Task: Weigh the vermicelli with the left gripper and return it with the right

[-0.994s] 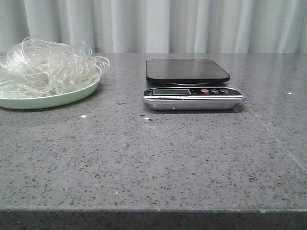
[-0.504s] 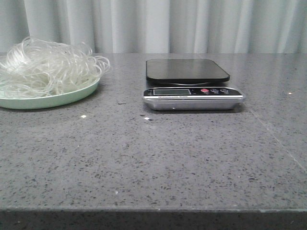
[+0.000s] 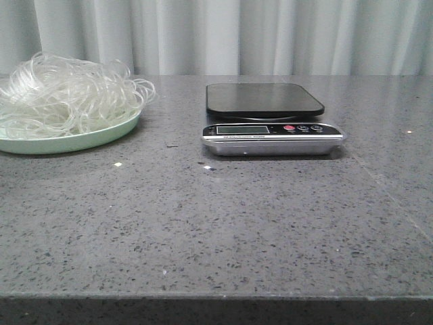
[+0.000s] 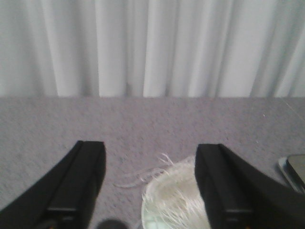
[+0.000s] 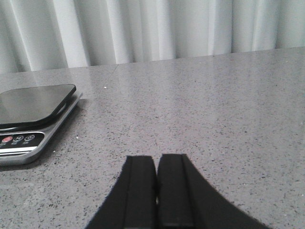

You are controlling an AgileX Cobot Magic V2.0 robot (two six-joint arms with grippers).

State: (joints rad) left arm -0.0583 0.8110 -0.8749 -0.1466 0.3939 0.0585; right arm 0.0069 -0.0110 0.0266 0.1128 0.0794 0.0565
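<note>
The vermicelli [image 3: 64, 95] is a fluffy whitish tangle heaped on a pale green plate [image 3: 101, 137] at the far left of the table. The scale [image 3: 270, 122], with an empty black platform and a silver front, stands at centre back. Neither gripper shows in the front view. In the left wrist view my left gripper [image 4: 150, 155] is open and empty, held above the table with the vermicelli [image 4: 174, 198] below and between its black fingers. In the right wrist view my right gripper [image 5: 157, 162] is shut and empty, with the scale [image 5: 33, 114] off to its side.
The grey speckled table [image 3: 223, 223] ends at a front edge near the camera. A white curtain [image 3: 237, 34] hangs behind it. Small crumbs [image 3: 118, 164] lie on the table in front of the plate and the scale.
</note>
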